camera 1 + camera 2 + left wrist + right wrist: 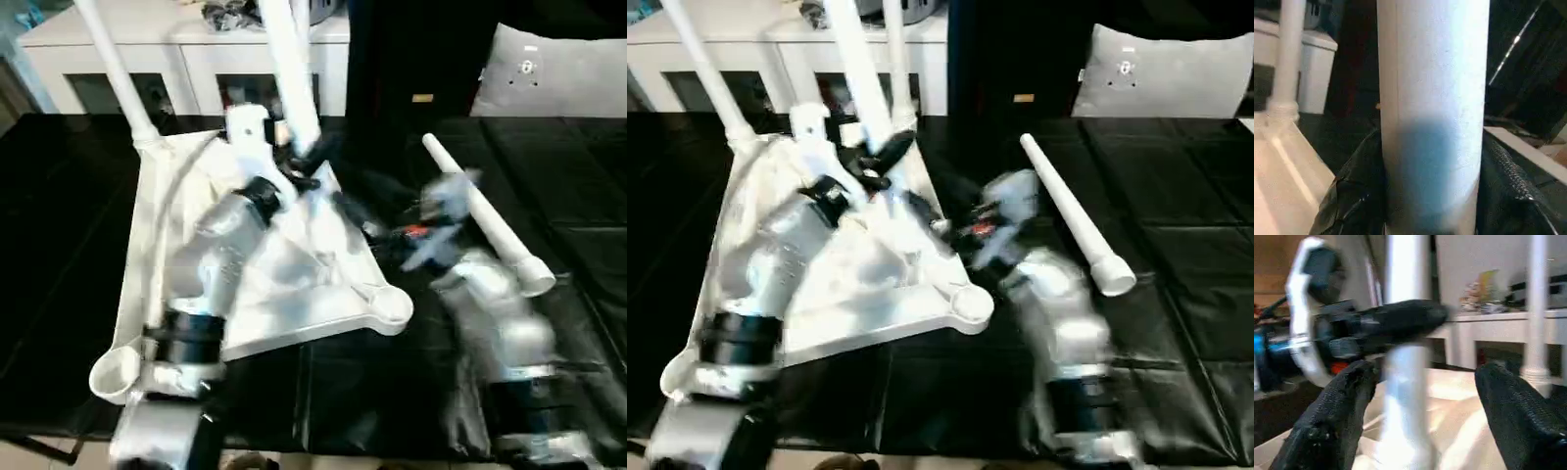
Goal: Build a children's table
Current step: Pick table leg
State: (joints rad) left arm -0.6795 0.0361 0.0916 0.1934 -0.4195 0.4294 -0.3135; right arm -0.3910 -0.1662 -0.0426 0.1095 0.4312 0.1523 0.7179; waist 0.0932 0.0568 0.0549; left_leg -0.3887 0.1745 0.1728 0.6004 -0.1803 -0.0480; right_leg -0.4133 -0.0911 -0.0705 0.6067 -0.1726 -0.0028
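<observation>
Surface (578, 294): black and quilted, it spreads across the whole middle of the frame and carries everything.
Tabletop (294, 284): white plastic, lying underside up at left of centre; the ribs show, and the round corner sockets sit at lower left and at centre right.
Cabinet (186, 59): white, with dark-fronted doors, along the top left behind the surface.
Cushion (558, 69): grey, propped at upper right behind the surface.
Left forearm (211, 264): silver, reaching from the bottom left corner up over the tabletop.
Right forearm (505, 333): silver and blurred, rising from lower right.
Held leg (294, 69): long white tube, held up over the tabletop and running off the top edge at centre.
Fitted leg (113, 69): a second white tube at upper left, upright in its socket and leaning a little left.
Third leg (893, 59): another upright tube, just right of the held one in the right eye view.
Loose leg (485, 220): lying flat on the surface at right of centre, well apart from the tabletop, thick end toward lower right.
Left hand (304, 157): there it is, black fingers clamped around the held leg near its base.
Right hand (1420, 401): fingers spread wide, one on either side of the held leg, gripping nothing.
</observation>
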